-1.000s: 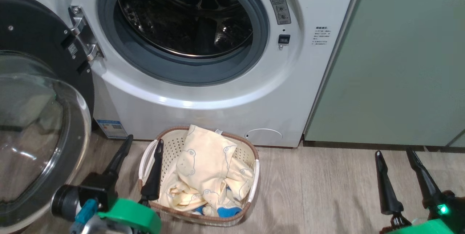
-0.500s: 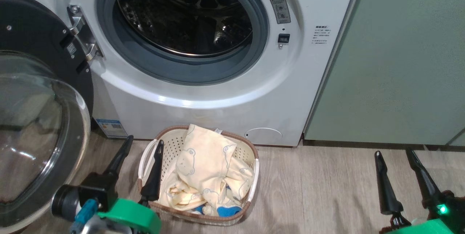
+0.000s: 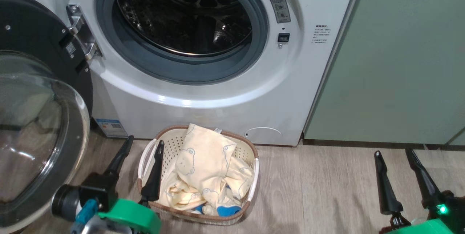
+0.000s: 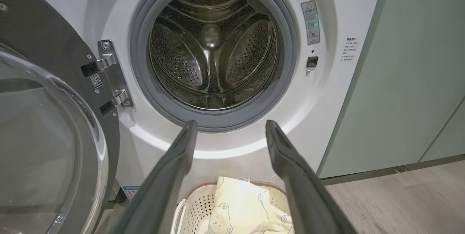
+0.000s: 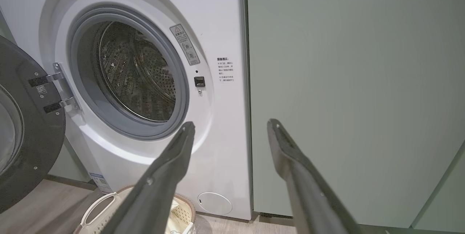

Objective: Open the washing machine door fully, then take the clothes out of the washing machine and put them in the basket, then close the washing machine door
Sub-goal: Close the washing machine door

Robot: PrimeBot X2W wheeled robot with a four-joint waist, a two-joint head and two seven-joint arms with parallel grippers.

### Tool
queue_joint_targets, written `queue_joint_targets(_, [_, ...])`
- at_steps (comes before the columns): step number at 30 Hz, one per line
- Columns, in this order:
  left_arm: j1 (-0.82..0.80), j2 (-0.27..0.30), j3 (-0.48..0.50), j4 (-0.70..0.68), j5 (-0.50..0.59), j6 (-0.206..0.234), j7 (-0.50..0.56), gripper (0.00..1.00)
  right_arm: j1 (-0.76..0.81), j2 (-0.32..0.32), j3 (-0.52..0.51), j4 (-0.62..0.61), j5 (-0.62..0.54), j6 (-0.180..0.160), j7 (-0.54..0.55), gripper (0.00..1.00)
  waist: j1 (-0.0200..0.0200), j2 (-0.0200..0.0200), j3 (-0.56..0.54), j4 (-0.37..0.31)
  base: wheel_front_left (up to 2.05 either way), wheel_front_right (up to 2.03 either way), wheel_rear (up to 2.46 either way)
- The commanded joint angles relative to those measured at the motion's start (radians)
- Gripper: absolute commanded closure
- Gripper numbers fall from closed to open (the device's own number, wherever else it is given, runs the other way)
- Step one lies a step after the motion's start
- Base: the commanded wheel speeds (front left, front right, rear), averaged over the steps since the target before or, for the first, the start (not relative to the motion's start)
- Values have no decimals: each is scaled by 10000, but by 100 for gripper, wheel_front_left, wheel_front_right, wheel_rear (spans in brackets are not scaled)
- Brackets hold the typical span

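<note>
Both our left gripper [image 3: 144, 140] and right gripper [image 3: 393, 152] hang with fingers spread, holding nothing; clothes [image 3: 207, 161] lie in the basket [image 3: 256, 153], door [image 3: 36, 27] stands wide.

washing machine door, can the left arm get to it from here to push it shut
Probably yes. The left pincer hangs open and empty by the basket, and the washing machine door stands open just to its left, nothing seen between them.

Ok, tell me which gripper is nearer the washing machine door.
Left. The left gripper hovers just right of the open washing machine door, beside the basket; the right gripper sits far to the right, before the green cabinet.
</note>
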Motion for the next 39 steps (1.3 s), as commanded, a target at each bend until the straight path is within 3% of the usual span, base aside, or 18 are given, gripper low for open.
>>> queue_joint_targets(1, [-415,139,304,-331,-18,95,-43,0,-370,-131,179,-288,-42,35,-67,0,0,-1,2,3,0,0,0])
queue_joint_targets(15, [-434,195,255,-315,131,310,-16,0,-366,-133,169,-288,-31,35,-67,0,0,-1,-33,25,-82,82,0])
queue_joint_targets(25, [-446,279,161,-340,5,205,-15,0,-383,-132,151,-302,-22,35,-67,0,0,-1,41,64,-143,143,0])
queue_joint_targets(39, [-409,348,89,-410,-59,252,-26,0,-339,-129,141,-333,-31,35,-67,0,0,-1,65,87,-12,12,0])
